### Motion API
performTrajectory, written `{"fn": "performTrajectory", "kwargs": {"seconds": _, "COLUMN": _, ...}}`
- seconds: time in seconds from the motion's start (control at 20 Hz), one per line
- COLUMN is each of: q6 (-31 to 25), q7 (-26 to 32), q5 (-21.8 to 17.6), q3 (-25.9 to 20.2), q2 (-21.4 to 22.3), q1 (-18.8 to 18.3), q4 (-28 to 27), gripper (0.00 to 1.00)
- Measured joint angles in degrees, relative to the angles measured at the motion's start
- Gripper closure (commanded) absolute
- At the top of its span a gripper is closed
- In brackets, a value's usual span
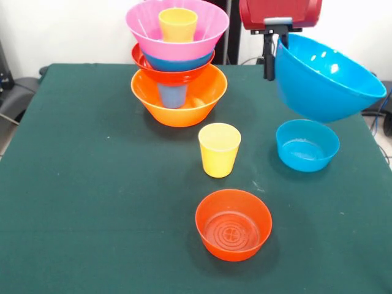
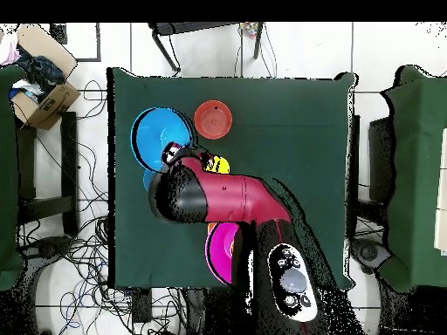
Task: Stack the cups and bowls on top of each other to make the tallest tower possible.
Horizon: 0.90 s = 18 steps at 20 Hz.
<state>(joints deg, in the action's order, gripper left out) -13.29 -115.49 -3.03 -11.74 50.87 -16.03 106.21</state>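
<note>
My gripper [image 1: 276,50] is shut on the rim of a larger blue bowl [image 1: 327,76] and holds it tilted in the air above the small shallow blue bowl [image 1: 307,144]. The held bowl also shows in the overhead view [image 2: 160,137]. The tower stands at the back, just left of centre. Its base is the big orange bowl [image 1: 177,101] with the blue cup [image 1: 173,95] inside. Above come a red-orange bowl [image 1: 174,75], a blue bowl [image 1: 177,62] and the big pink bowl [image 1: 177,30], which holds a yellow cup [image 1: 178,24]. Another yellow cup [image 1: 219,149] and a second red-orange bowl [image 1: 233,224] stand loose.
The green table cloth [image 1: 92,184] covers the whole table. In the overhead view my arm [image 2: 231,196] hides most of the tower; only the pink bowl [image 2: 218,253] shows. Chairs, cables and a cardboard box [image 2: 44,96] lie around the table.
</note>
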Motion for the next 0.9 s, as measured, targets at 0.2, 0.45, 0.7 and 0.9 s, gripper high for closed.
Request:
{"fn": "performTrajectory", "kwargs": {"seconds": 0.2, "q6": -2.24, "q7": 0.0, "q5": -1.42, "q3": -3.12, "q2": 0.82, "q1": -2.4, "q4": 0.12, "gripper": 1.0}}
{"fn": "performTrajectory", "kwargs": {"seconds": 0.45, "q6": -6.12, "q7": 0.0, "q5": -2.87, "q3": -5.29, "q2": 1.75, "q1": -4.37, "q4": 0.09, "gripper": 1.0}}
{"fn": "performTrajectory", "kwargs": {"seconds": 0.7, "q6": -11.28, "q7": 0.0, "q5": -6.37, "q3": -5.49, "q2": 2.7, "q1": -4.27, "q4": -0.5, "gripper": 1.0}}
{"fn": "performTrajectory", "kwargs": {"seconds": 0.9, "q6": -13.45, "q7": 0.0, "q5": -9.14, "q3": -5.5, "q2": 2.68, "q1": -3.53, "q4": -1.56, "gripper": 1.0}}
